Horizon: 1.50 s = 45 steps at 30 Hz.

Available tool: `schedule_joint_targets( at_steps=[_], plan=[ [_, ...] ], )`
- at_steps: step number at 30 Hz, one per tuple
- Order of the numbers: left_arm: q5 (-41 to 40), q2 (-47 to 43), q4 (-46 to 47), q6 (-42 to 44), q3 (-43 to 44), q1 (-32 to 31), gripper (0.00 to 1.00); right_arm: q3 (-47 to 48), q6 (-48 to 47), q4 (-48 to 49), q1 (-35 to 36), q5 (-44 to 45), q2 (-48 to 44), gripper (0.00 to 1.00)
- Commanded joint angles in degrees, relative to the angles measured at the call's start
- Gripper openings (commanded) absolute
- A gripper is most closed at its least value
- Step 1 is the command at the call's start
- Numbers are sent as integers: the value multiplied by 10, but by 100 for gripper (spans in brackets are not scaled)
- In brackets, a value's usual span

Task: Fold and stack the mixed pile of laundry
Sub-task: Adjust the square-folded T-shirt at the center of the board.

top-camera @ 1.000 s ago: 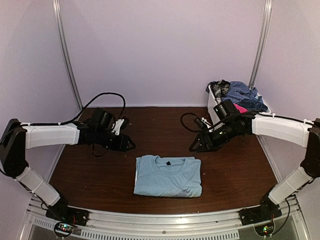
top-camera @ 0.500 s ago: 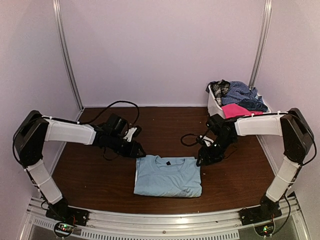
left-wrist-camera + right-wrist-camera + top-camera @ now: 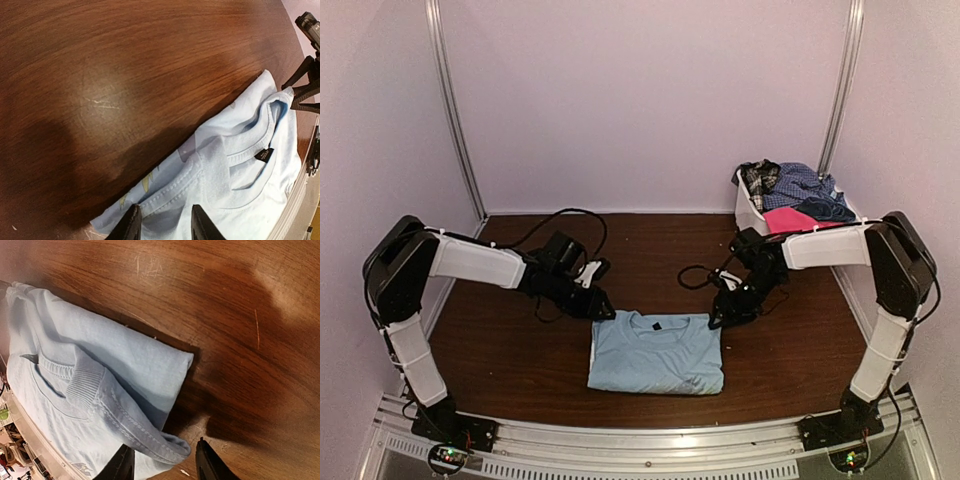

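Brown table (image 3: pixel 500 360); laundry pile (image 3: pixel 800 187) overhead only.

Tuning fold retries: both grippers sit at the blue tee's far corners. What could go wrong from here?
1. The left gripper and right gripper straddle stacked layers of the light blue T-shirt; pinching only the top layer would likely open the fold on lifting.
2. The right gripper sits at the very corner hem, so the fabric may slip out.
3. The loose cable by the right wrist could snag the shirt.
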Motion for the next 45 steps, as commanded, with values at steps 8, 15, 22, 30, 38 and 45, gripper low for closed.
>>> schedule_joint_targets(
  at_steps=[8, 15, 22, 30, 38, 45],
  plan=[
    [11, -9, 9, 15, 21, -2, 8, 36, -8, 15, -5, -29, 11, 16],
    [-2, -70, 0, 15, -4, -2, 0, 27, -21, 19, -4, -70, -30, 0],
    [-38, -151, -27, 12, -59, -2, 0, 18, -36, 17, 4, -94, -66, 0],
    [-38, -66, -24, -5, -5, -2, 24, 4, -38, 8, 3, -63, -42, 0],
    [-29, -4, -8, -26, 27, -3, 32, 4, -30, 11, 3, -57, -34, 0],
    [-36, 25, -11, -36, 33, -6, 36, 10, -31, 12, 3, -56, -26, 0]
  ],
)
